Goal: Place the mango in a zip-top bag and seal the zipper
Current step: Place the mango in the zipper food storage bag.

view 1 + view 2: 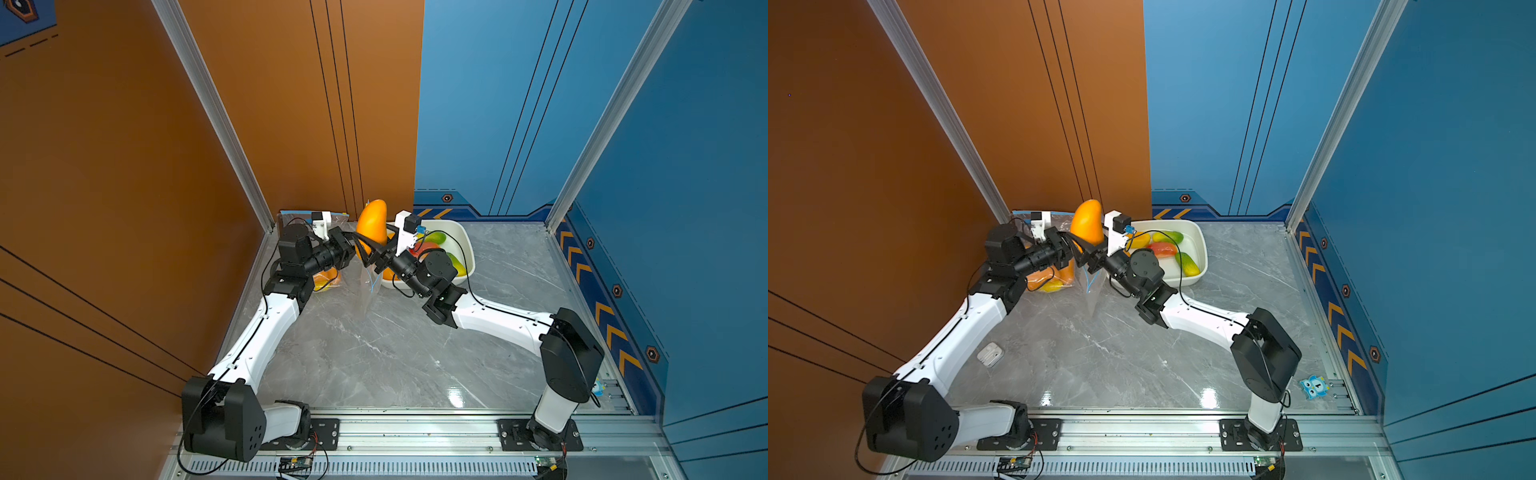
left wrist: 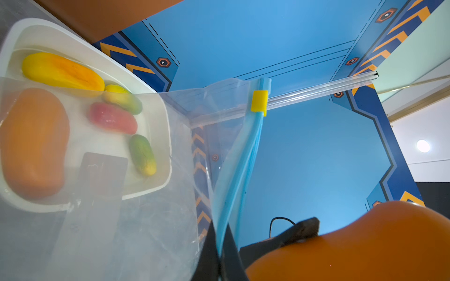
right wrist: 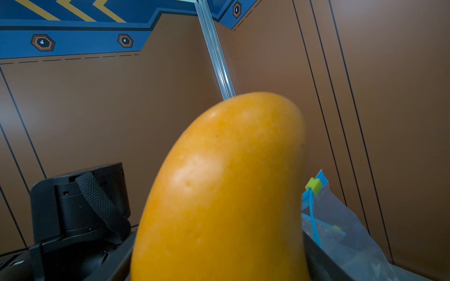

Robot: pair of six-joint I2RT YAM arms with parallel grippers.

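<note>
The right gripper holds the orange mango upright just beside the white basin, probably to lower it into the zip-top bag. The left gripper is pinched tight on the bag's zipper strip to keep the mouth lifted. How wide the mouth gapes under the mango is hidden by both grippers.

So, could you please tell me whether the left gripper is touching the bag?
Touching: the left wrist view shows the left gripper pinching the zipper edge of the bag.
</note>
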